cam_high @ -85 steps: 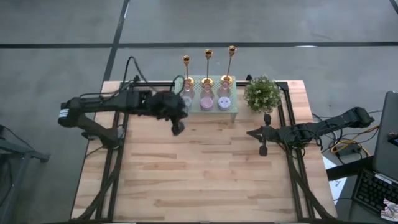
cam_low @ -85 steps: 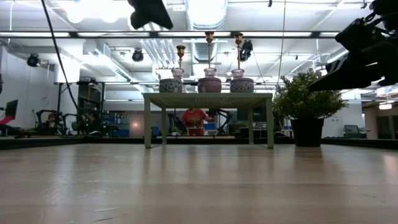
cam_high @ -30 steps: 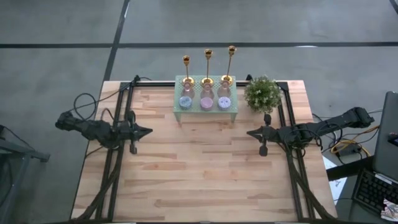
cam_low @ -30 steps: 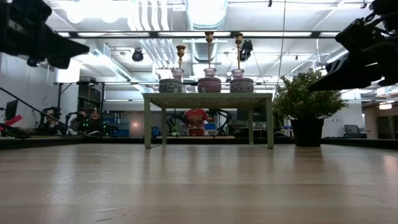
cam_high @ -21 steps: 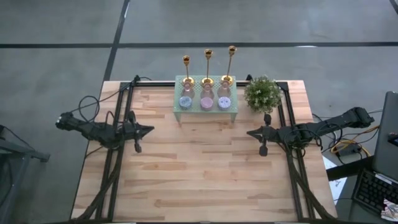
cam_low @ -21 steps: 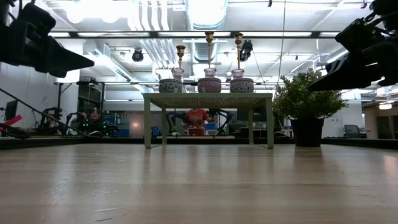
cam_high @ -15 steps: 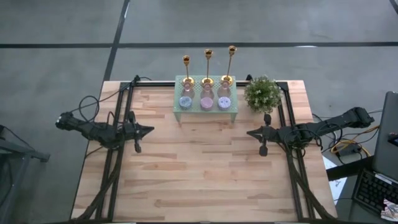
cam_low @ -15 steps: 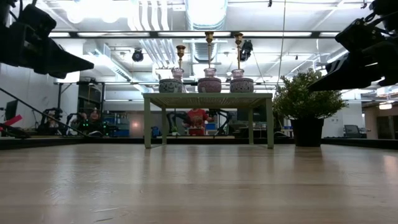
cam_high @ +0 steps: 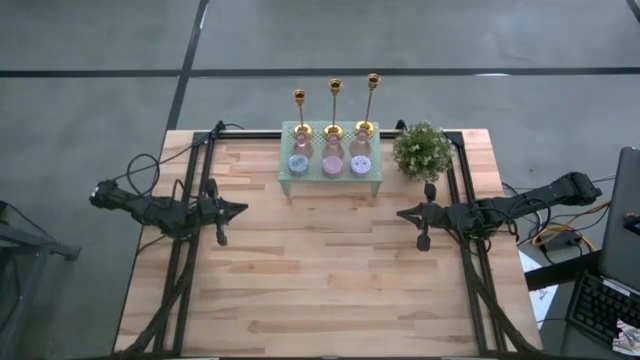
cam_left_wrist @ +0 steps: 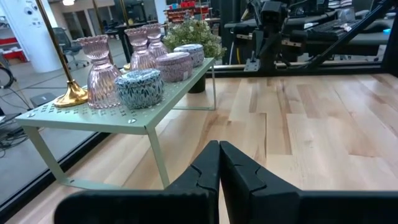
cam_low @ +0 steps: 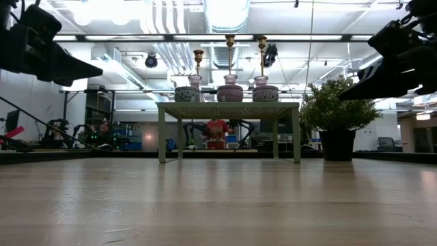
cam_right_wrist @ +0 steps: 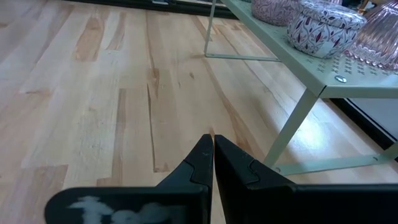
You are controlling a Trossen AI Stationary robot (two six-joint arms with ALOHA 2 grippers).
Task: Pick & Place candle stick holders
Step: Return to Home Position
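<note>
Three gold candle stick holders (cam_high: 299, 112) (cam_high: 334, 106) (cam_high: 370, 100) stand upright in a row. Their round bases rest on the far edge of a pale green perforated shelf (cam_high: 315, 179) at the table's far side. In the low view they rise above the shelf (cam_low: 198, 60) (cam_low: 230, 49) (cam_low: 261, 49). The left wrist view shows more than one of them (cam_left_wrist: 59, 62). My left gripper (cam_high: 243, 209) (cam_left_wrist: 219, 155) hovers shut over the table's left side, pointing right. My right gripper (cam_high: 400, 213) (cam_right_wrist: 213, 146) hovers shut at the right side, pointing left. Both are far from the holders.
On the shelf, in front of the holders, stand pink glass vases (cam_left_wrist: 99, 68) and round patterned tins (cam_left_wrist: 140, 87). A potted plant (cam_high: 421, 150) sits to the right of the shelf. Black frame rails (cam_high: 465, 230) run along both table sides. Bare wood lies between the arms.
My left gripper has drawn back from the shelf to the table's left side. In the last second it has sunk a little and tipped slightly, staying shut, and then kept still. The holders have not moved.
</note>
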